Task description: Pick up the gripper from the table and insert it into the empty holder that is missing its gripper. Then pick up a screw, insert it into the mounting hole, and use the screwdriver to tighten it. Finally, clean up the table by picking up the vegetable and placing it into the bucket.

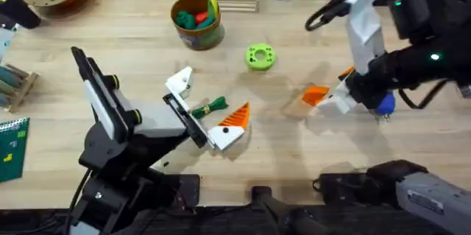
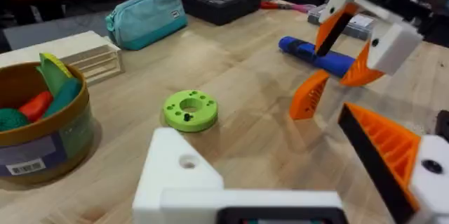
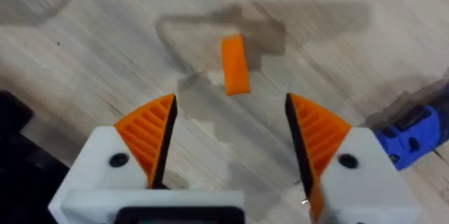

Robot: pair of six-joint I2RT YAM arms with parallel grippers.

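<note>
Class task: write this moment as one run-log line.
right gripper: open above small orange plastic wedge finger | left gripper: plain white holder empty

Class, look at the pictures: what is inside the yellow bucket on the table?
Inside the bucket lie toy pieces: a green one, a red one and a yellow-green one. Whatever is beneath them is covered.

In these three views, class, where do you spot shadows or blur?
Right wrist view: a soft shadow surrounds the gripper on the table. Overhead view: the right arm's dark links look blurred near the camera. Left wrist view: the holder looms soft-edged in the foreground.
</note>
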